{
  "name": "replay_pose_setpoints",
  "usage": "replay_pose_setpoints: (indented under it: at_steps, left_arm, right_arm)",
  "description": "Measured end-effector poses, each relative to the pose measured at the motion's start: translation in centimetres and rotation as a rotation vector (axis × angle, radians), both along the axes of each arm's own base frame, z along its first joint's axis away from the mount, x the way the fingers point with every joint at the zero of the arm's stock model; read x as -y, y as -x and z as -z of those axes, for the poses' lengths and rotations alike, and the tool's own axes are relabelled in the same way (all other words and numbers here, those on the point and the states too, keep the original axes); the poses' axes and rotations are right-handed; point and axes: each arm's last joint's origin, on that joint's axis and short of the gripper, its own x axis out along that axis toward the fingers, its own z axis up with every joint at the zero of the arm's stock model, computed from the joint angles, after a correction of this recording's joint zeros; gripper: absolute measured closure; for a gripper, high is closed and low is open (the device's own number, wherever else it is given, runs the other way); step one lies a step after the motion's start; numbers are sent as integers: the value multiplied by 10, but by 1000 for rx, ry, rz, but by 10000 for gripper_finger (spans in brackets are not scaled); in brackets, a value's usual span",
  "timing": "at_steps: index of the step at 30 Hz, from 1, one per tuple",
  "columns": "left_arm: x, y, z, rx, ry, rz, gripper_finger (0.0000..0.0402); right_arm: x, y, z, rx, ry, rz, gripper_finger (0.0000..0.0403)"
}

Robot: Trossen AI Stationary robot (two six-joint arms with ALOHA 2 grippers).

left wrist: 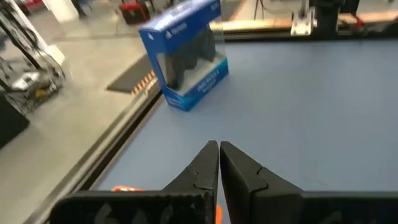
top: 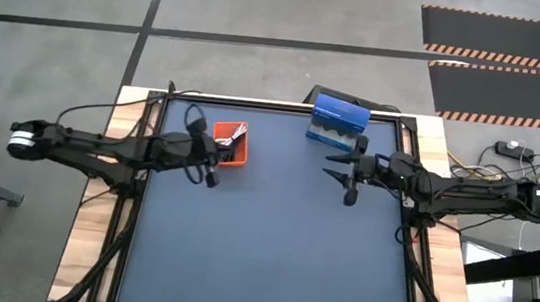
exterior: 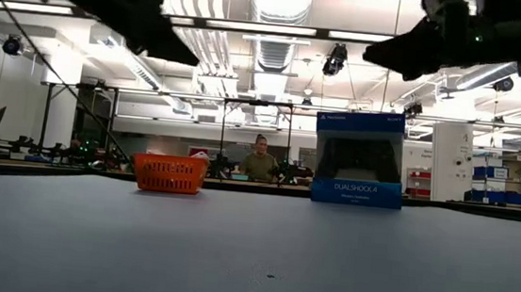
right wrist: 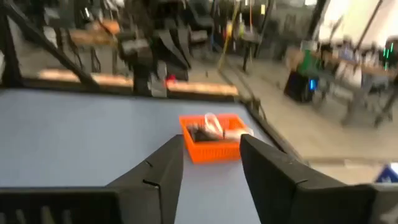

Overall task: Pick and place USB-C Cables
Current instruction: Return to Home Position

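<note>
The USB-C cables [top: 235, 137] lie bunched inside a small orange basket [top: 230, 144] at the far left of the blue mat. In the right wrist view a white cable [right wrist: 213, 124] and a black one [right wrist: 199, 132] show in the basket [right wrist: 214, 146]; the other colours I cannot make out. My left gripper [top: 210, 165] hangs shut in the air beside the basket's near side and holds nothing; in its wrist view [left wrist: 219, 146] the fingertips meet. My right gripper [top: 334, 168] hovers open over the mat, near the blue box and pointing toward the basket [right wrist: 211, 146].
A blue controller box [top: 338, 121] stands upright at the mat's far edge, right of the basket [exterior: 359, 159] [left wrist: 183, 56]. In the low view both grippers are well above the mat, left [exterior: 170, 44] and right [exterior: 391, 53]. A person [exterior: 259, 160] sits beyond the table.
</note>
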Motion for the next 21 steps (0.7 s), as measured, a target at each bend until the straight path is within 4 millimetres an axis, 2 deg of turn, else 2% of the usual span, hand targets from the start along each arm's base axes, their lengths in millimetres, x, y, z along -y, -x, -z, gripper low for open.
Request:
replay_pose_setpoints:
  at_steps: [9,16,21]
  left_arm:
    - [1,47,2,159,-44,-11,400]
    - [4,75,14,227,-91,-4,400]
    - [5,88,24,272,-91,-6,400]
  right_arm:
    - [-4,18,27,157,80,-17,312]
    - [-6,27,27,183,151,-14,351]
    - [-7,33,23,189,175,-12,375]
